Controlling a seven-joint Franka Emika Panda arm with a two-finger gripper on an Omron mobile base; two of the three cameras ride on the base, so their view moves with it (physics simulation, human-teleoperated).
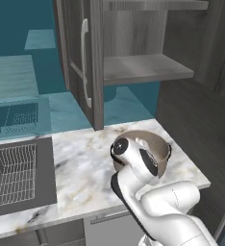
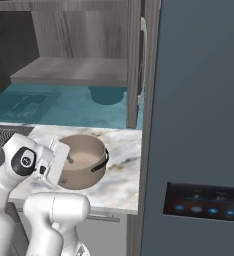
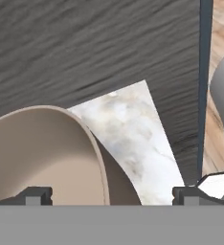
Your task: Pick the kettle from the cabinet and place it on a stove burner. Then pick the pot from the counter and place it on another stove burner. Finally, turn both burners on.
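the pot (image 2: 81, 161) sits near the surface's (image 1: 85, 168) right edge. the hand (image 3: 109, 194) hangs wide open over its rim, holding nothing. it looks stiff and heavy; grip the rim wall.

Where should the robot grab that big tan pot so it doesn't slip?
Probably by the rim of the pot, coming straight down from above. The pot stands upright and open on the counter, with thin walls that the open hand can straddle, one finger inside and one outside. Its small dark side handle looks too short for a sure hold.
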